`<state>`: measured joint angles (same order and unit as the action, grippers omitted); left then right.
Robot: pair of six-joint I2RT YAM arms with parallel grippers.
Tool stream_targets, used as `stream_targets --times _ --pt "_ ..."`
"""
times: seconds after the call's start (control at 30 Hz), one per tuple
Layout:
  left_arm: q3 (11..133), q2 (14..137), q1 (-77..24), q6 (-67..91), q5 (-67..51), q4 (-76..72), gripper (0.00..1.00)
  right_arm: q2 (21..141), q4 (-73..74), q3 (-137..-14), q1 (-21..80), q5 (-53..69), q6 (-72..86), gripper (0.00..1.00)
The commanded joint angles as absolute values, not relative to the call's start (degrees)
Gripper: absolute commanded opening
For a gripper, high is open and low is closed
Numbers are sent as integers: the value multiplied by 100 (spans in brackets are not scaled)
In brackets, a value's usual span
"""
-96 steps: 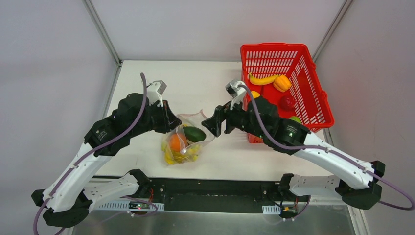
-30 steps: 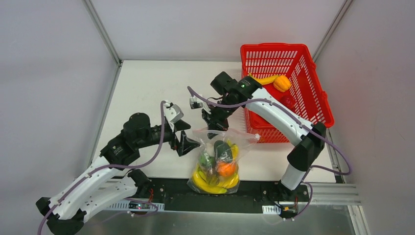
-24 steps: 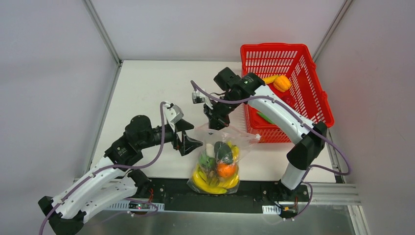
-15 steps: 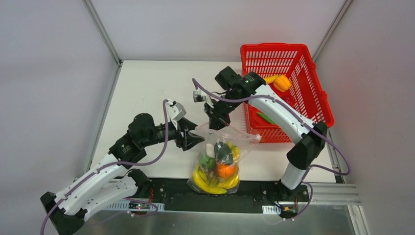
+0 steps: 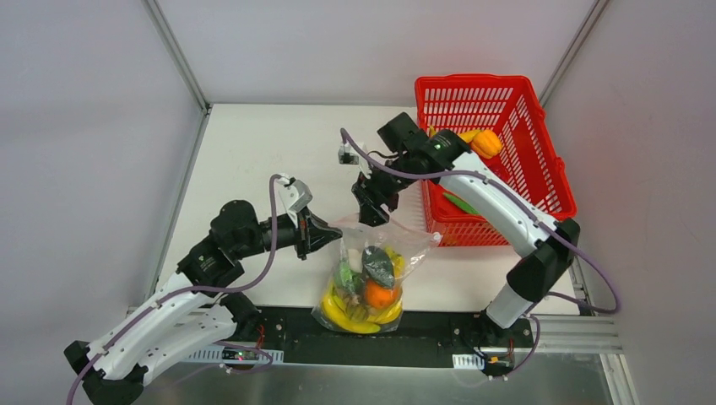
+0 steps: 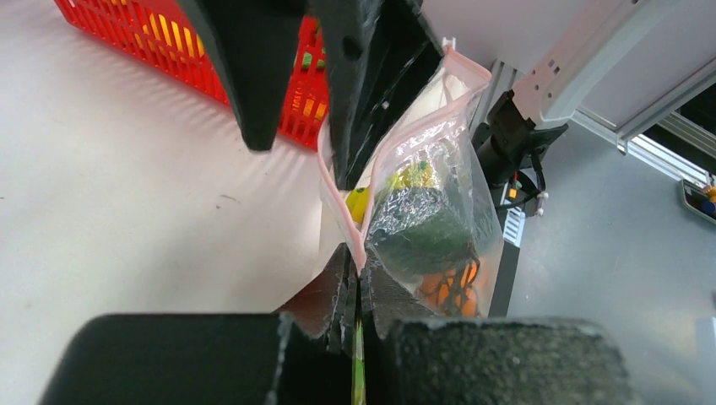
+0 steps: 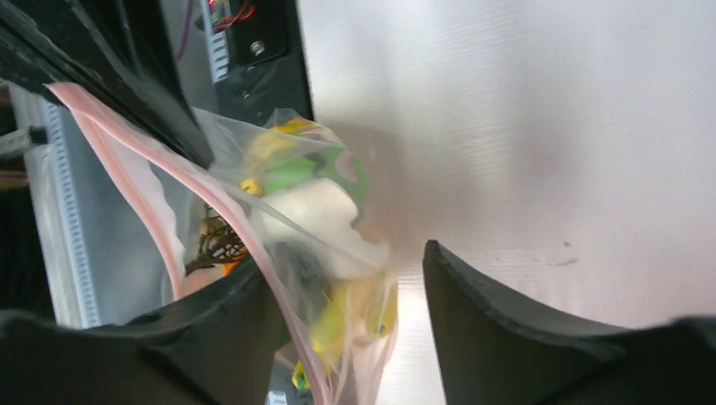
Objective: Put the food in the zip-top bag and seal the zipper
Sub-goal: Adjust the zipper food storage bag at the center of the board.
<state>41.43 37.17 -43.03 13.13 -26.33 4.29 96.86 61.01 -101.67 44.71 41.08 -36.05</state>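
Observation:
The zip-top bag [image 5: 371,253] hangs over the table's front edge, holding the food: yellow bananas [image 5: 346,316], an orange [image 5: 380,293] and a dark green piece [image 5: 377,263]. My left gripper [image 5: 325,232] is shut on the left end of the bag's pink zipper [image 6: 342,215]. My right gripper [image 5: 376,207] is open at the bag's top. In the right wrist view its fingers [image 7: 523,321] stand wide apart, with the zipper [image 7: 203,190] and the bag's side between them. A green round piece [image 7: 325,173] shows through the plastic.
The red lattice basket [image 5: 540,169] stands at the back right, close behind my right arm, with a yellow-orange piece [image 5: 485,143] and a green piece [image 5: 456,202] inside. The black frame rail [image 5: 439,325] runs below the hanging bag.
My left gripper has come up to the bag's top left corner and closed on the zipper. The bag has swung a little left. My right arm has shifted slightly right.

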Motion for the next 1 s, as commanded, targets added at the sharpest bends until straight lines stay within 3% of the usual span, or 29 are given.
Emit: stream_targets --times 0.0,0.17,0.43,0.53,0.97 --pt "4397 3377 -4254 1213 -2448 554 0 8528 4869 -9617 4380 3239 -2419 67" --pt "4369 3143 -4254 1111 -2310 816 0 6899 3621 -8478 4268 2699 -1543 82" --pt "4467 2934 -4253 935 -2341 1118 0 4475 2353 -6369 4242 1451 -57 89" --pt "4561 2889 -4252 902 -2358 1209 0 4114 2385 -5866 4239 801 641 89" --pt "4546 2644 -4254 762 -2009 1526 0 2998 1496 -4361 4238 1704 1456 90"
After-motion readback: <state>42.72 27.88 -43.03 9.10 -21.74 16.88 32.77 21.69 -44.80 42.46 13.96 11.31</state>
